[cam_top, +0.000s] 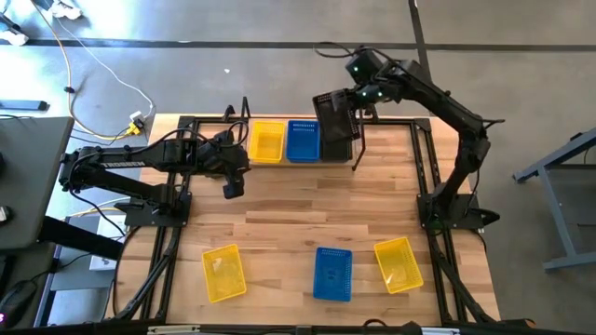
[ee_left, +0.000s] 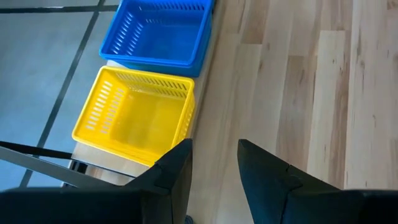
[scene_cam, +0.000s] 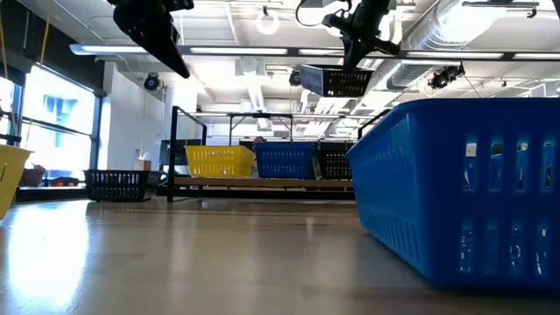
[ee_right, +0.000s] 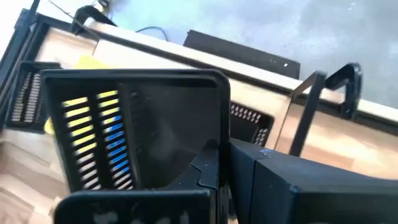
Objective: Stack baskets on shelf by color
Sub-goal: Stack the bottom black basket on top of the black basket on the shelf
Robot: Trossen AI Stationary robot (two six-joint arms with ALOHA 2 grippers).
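Note:
The shelf (scene_cam: pixel 262 182) stands at the table's far edge. On it sit a yellow basket (cam_top: pixel 265 141), a blue basket (cam_top: pixel 303 141) and a black basket (scene_cam: pixel 332 162) side by side. My right gripper (scene_cam: pixel 359 44) is shut on another black basket (scene_cam: pixel 337 80), lifted above the shelf's right end. My left gripper (ee_left: pixel 214 152) hovers open and empty near the shelf's left part, just in front of the yellow basket (ee_left: pixel 134 115). Two yellow baskets (cam_top: pixel 223 273) (cam_top: pixel 399 263) and a blue basket (cam_top: pixel 332 273) rest on the table near its front edge. My right gripper holds the black basket by its rim (ee_right: pixel 214 158) on the side nearest the wrist, coming slanting down from above. The gripper's own body hides the fingertips. The basket hangs below the fingers, tilted, clear of the shelf and of the black basket under it.
One more black basket (scene_cam: pixel 118 184) stands left of the shelf. The shelf's black wire end frame (cam_top: pixel 358 149) rises close to the held basket. Bare wood (cam_top: pixel 307 205) stretches between the shelf and the front row of baskets.

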